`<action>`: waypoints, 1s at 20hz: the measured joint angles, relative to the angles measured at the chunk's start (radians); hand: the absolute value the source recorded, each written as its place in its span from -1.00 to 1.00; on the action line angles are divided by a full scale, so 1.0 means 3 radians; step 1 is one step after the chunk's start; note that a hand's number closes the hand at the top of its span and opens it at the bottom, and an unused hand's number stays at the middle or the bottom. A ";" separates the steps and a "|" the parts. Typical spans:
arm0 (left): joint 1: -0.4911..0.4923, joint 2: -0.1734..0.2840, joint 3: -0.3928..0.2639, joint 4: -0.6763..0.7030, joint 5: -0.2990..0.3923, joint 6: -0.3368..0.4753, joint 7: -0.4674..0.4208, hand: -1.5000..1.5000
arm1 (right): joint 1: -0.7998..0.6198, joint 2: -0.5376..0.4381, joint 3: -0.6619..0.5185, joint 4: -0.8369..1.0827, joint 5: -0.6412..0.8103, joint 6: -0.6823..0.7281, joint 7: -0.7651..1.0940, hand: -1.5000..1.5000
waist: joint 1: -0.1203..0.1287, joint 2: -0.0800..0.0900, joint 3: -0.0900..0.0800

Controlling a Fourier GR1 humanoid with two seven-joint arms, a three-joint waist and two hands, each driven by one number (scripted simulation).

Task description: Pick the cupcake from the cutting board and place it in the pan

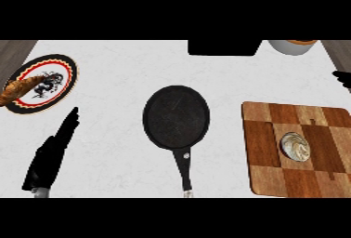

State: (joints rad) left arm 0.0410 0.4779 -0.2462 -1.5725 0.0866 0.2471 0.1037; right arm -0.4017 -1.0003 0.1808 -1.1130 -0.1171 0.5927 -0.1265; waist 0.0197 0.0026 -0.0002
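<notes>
White counter (pixel 109 65), pan (pixel 176 116) mid. Cupcake (pixel 295 146) on cutting board (pixel 264 139), right of pan. My left hand (pixel 51 153) left of pan, fingers straight, together. Right hand (pixel 343 78) beyond board, fingers unclear.

— Where does the left hand (pixel 51 151) show?

— At the lower left of the head view, coming up from the bottom edge. The fingers are straight and held together, pointing up and slightly to the right — nothing is held in them.

— And the right hand (pixel 343 79)?

— Only dark fingertips show at the right edge, in the upper half. Whether that hand is spread or curled can't be told from so little.
</notes>
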 measured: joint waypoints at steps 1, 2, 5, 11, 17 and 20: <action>0.0013 -0.0004 -0.0001 -0.0038 -0.0005 -0.0002 0.0034 0.00 | -0.0062 0.0020 0.0040 -0.0045 0.0026 0.0066 0.0075 -1.00 | -0.0001 -0.0002 0.0001; 0.0010 -0.0048 -0.0031 -0.0057 -0.0056 0.0035 0.0057 0.00 | -0.0111 0.0024 0.0052 -0.0073 0.0051 0.0131 0.0136 -1.00 | -0.0008 -0.0003 0.0000; 0.0028 -0.0081 -0.0032 -0.0140 -0.0117 0.0052 0.0136 0.00 | -0.0228 0.0151 0.0143 -0.0142 0.0194 0.0208 0.0344 -1.00 | -0.0016 -0.0006 -0.0001; 0.0058 -0.0117 0.0073 -0.0095 -0.0127 -0.0051 0.0077 0.00 | -0.0504 0.0377 0.0220 -0.0199 0.0321 0.0504 0.0871 -1.00 | -0.0025 -0.0007 -0.0001; 0.0037 -0.0147 0.0137 -0.0108 -0.0156 -0.0110 0.0125 0.00 | -0.0578 0.0564 0.0416 -0.0402 0.0563 0.0705 0.1253 -1.00 | -0.0034 -0.0010 -0.0001; 0.0054 -0.0182 0.0150 -0.0112 -0.0189 -0.0120 0.0134 0.00 | -0.0604 0.0642 0.0489 -0.0486 0.0666 0.0833 0.1463 -1.00 | -0.0040 -0.0011 -0.0001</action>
State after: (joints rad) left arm 0.0571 0.4233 -0.2011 -1.6063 0.0299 0.2111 0.1438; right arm -0.5829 -0.8079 0.3273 -1.2587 0.0828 0.8426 0.3123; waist 0.0076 -0.0007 -0.0006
